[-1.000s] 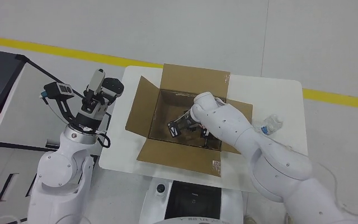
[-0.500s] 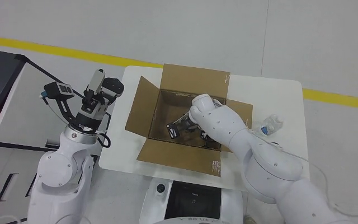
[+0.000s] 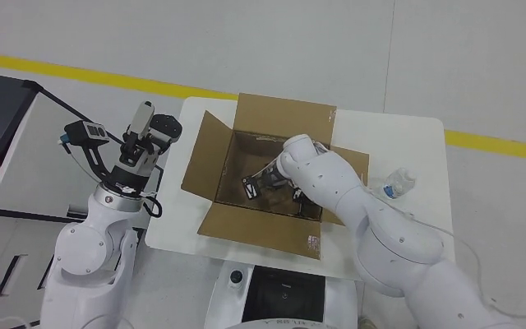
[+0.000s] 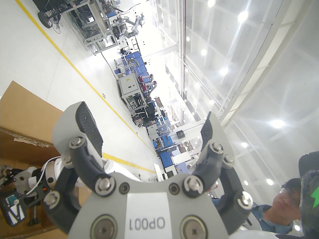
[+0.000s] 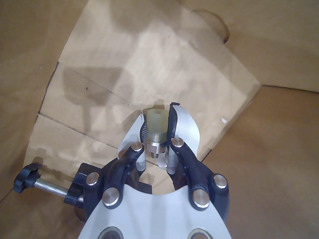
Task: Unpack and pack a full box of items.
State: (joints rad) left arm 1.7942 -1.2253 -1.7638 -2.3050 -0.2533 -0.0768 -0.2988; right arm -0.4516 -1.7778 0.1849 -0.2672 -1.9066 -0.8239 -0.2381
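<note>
yellow floor line [image 3: 82,72] runs beyond the white table [image 3: 394,140].

Pale grey floor [image 3: 329,41] all round, faintly glossy, crossed from 9 to 3 o'clock by a yellow line [image 3: 99,76] running behind a white table [image 3: 394,132] with rounded corners at centre. Dark frame [image 3: 12,107] at 9 o'clock, cut off by the edge. From the left wrist, a long factory hall: metal racks [image 4: 92,26] hung with cables, rows of blue cabinets [image 4: 167,157], slanting white roof beams [image 4: 274,38], round ceiling lamps [image 4: 243,16] glaring bright.
</note>
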